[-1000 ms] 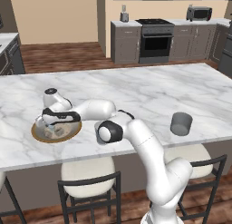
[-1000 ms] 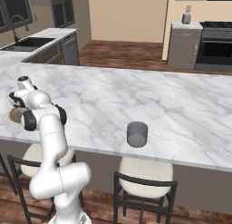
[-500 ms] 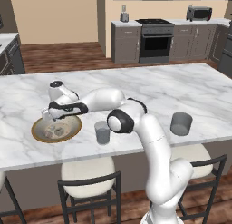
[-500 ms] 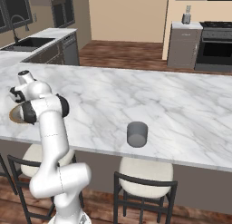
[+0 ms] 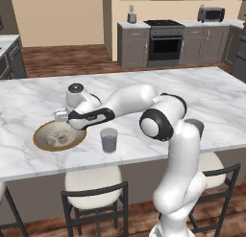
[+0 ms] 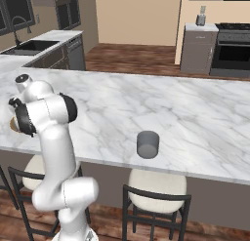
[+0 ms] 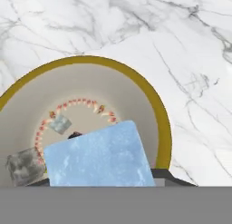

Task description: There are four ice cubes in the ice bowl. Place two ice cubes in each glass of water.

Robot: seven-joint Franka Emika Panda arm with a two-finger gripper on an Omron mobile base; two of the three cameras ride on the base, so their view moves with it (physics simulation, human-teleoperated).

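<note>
I can read no text, label, brand or number anywhere here: not on the white marble counter (image 5: 202,92), nor on the gold-rimmed shallow bowl (image 7: 149,96).

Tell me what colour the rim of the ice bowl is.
Gold-brown, around a pale grey-beige inside; the ice bowl shows best in the hand view.

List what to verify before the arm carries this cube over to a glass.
1. Ice cube gripped in the tool: ok.
2. Cube hangs above the ice bowl, not touching it: ok.
3. Near glass upright beside the bowl: ok.
4. Far glass upright: ok.
5. Loose cubes in the bowl: two seen, a third cannot tell.
6. Ice already in either glass: cannot tell.
</note>
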